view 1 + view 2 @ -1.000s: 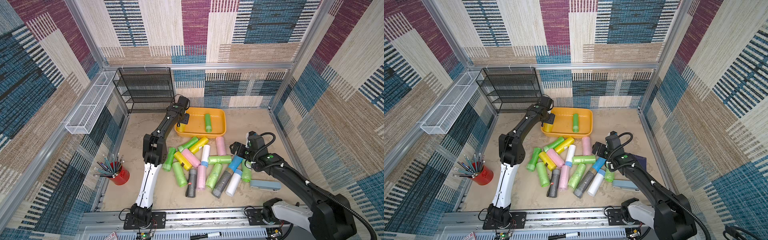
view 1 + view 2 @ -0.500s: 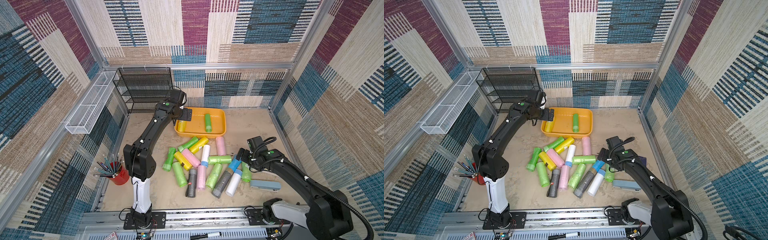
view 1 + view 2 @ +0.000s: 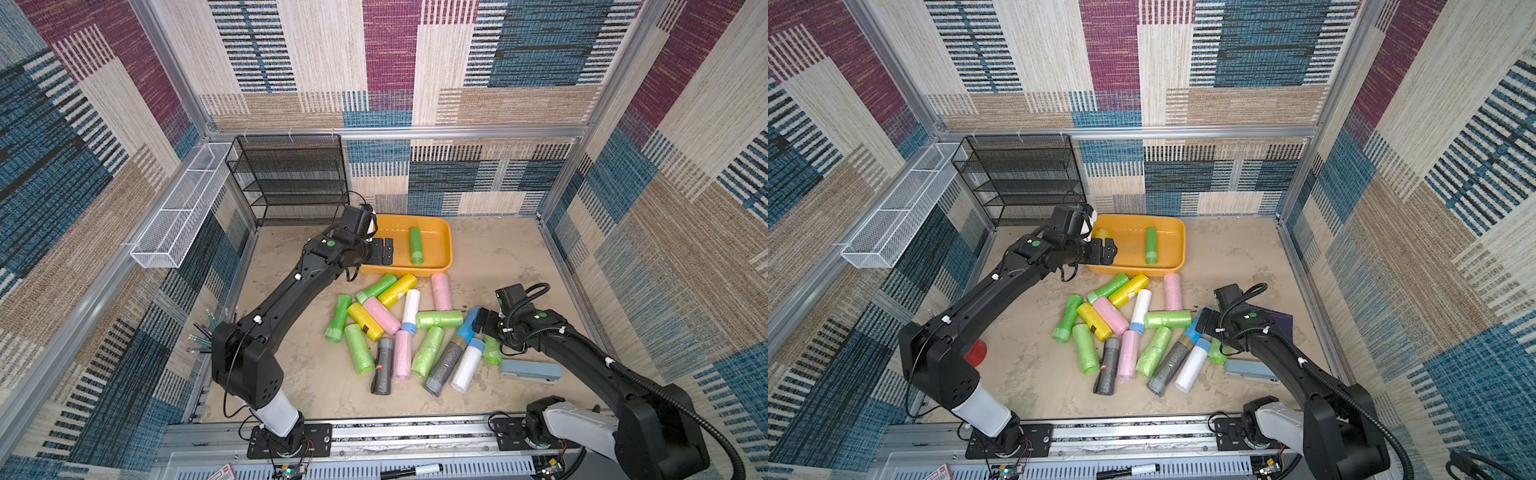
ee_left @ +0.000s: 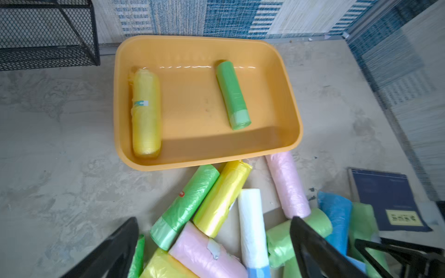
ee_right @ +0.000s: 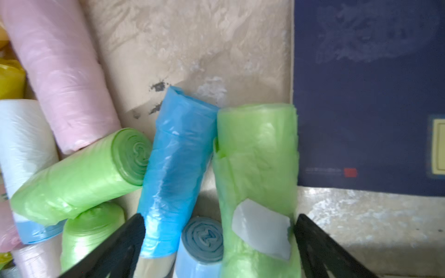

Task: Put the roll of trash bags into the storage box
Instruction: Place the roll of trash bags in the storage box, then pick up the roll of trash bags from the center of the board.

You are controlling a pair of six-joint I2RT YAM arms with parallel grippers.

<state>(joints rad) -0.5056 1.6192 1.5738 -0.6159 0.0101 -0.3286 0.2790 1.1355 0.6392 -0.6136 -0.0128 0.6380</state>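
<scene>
While my left hand (image 3: pixel 382 251) hangs released and empty by the storage box (image 4: pixel 204 154), a yellow roll (image 4: pixel 145 113) and green roll (image 4: pixel 232 95) lie inside. My right hand (image 5: pixel 219 216), spread wide, straddles a blue roll (image 5: pixel 178 156) and lime roll (image 5: pixel 257 156).

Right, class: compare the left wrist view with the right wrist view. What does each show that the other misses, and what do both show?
Only the left wrist view shows the box holding a yellow roll and a green roll, plus the rack. Only the right wrist view shows the white label on a lime roll, which lies between the right gripper's open fingers. Both show the blue roll, a pink roll, the book and the table.
</scene>
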